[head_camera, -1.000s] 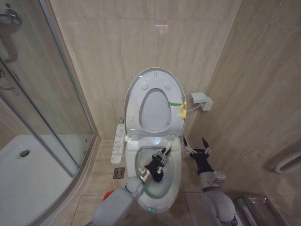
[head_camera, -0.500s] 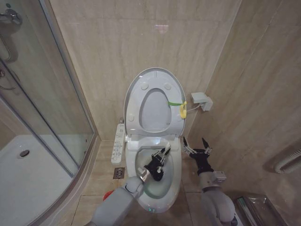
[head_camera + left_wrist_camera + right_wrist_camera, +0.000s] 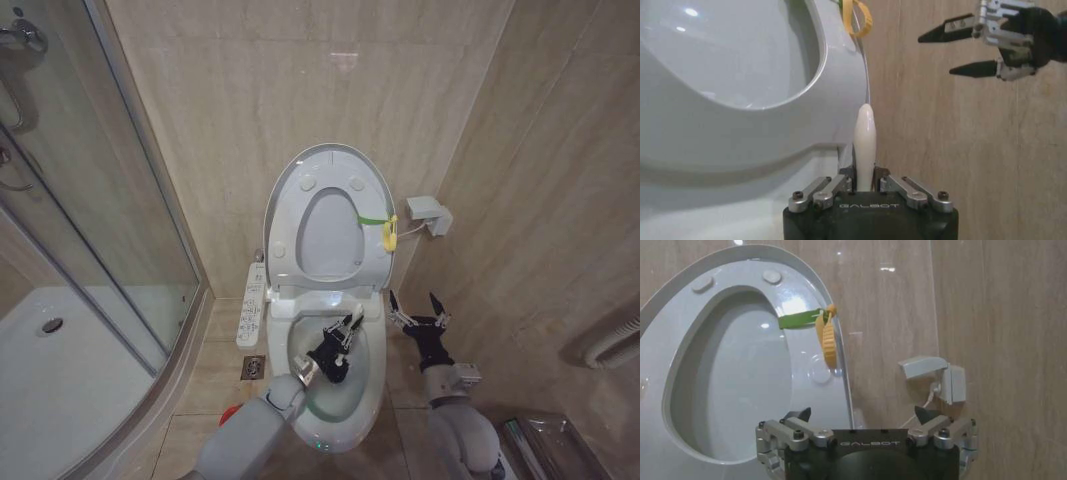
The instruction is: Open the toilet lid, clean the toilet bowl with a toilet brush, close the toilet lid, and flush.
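1. Beige tiled bathroom walls (image 3: 250, 120); glass shower enclosure (image 3: 90, 220) on the robot's left.
2. Glossy white oval toilet lid (image 3: 330, 215) stands upright against the wall, recessed underside facing out, green-and-yellow strap (image 3: 385, 225) on its edge.
3. White ceramic toilet bowl (image 3: 365, 385) below it.
4. Left gripper (image 3: 345, 338) over the bowl, fingers clamped on the thin white toilet brush handle (image 3: 864, 145).
5. Right gripper (image 3: 418, 308) just beside the bowl, fingers spread apart, holding nothing.

Beige tiled floor (image 3: 215, 375) under toilet bowl (image 3: 372, 395), floor drain (image 3: 254, 367).
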